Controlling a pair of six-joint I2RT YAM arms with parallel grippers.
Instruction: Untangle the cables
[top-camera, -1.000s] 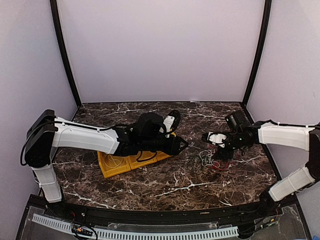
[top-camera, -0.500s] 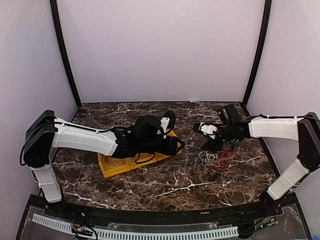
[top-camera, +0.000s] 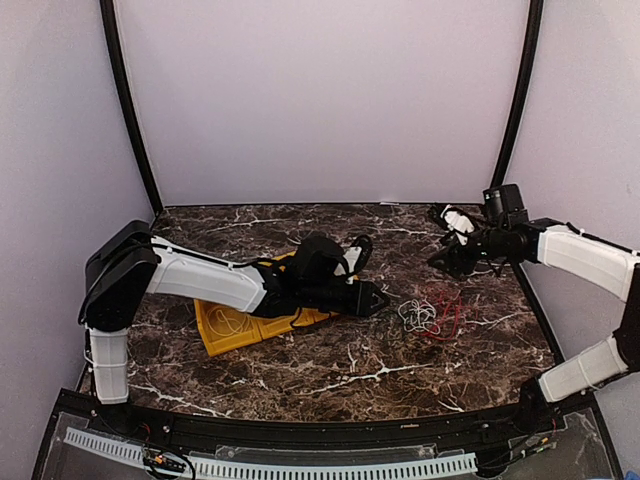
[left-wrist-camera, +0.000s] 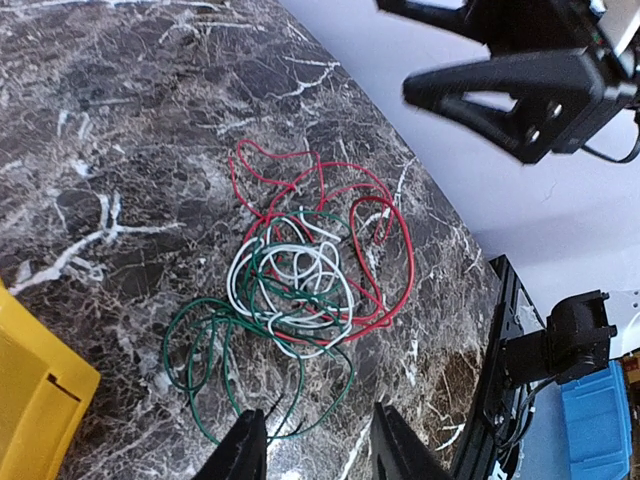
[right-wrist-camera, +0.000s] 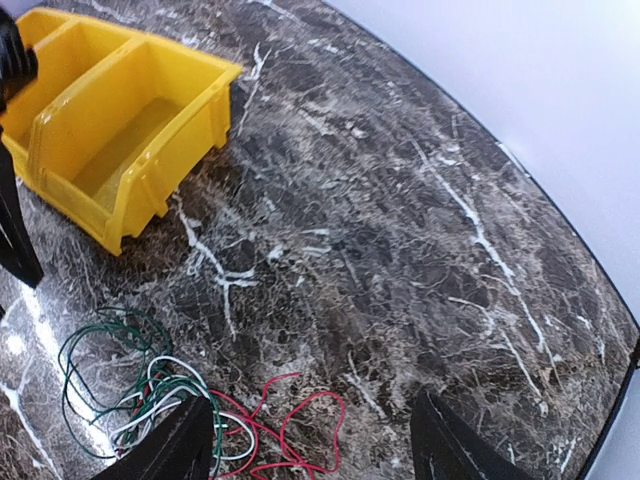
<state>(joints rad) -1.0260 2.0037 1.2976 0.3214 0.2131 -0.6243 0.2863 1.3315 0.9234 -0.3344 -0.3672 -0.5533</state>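
**Bench** (top-camera: 300, 370). Dark marbled slab on which every item below was carried.

**Left arm** (top-camera: 205, 278). It was stretched low across the yellow bin, with the wrist past the bin's right end. The reach was judged to have been chosen so that the tangle could be met from the bin side.

**Right arm** (top-camera: 585, 255). It was held raised, to the right of the bin and beyond the tangle. This was probably done so that the heap was left uncovered.

**Yellow bin** (top-camera: 225, 328). Two open compartments were seen from the right wrist. It was judged to be set there as a place for separated cables.

**Cables** (top-camera: 430, 312). One loose knot was laid flat on the bench, to the right of the bin and apart from it, gripped by nothing.
- Red cable (left-wrist-camera: 390, 250): the outer loops were spread on the side away from the bin.
- Green cable (left-wrist-camera: 200, 340): the loops were trailed towards the bin.
- White cable (left-wrist-camera: 300, 270): a tight coil was bunched in the middle and crossed by both others.

**Left gripper** (left-wrist-camera: 318, 445). The jaws were parted, empty and aimed at the green loops from the bin side. It was judged to be poised for a first pinch.

**Right gripper** (right-wrist-camera: 315, 445). The jaws were spread wide, empty and lifted above the bench. It was set farther from the bin than the tangle.
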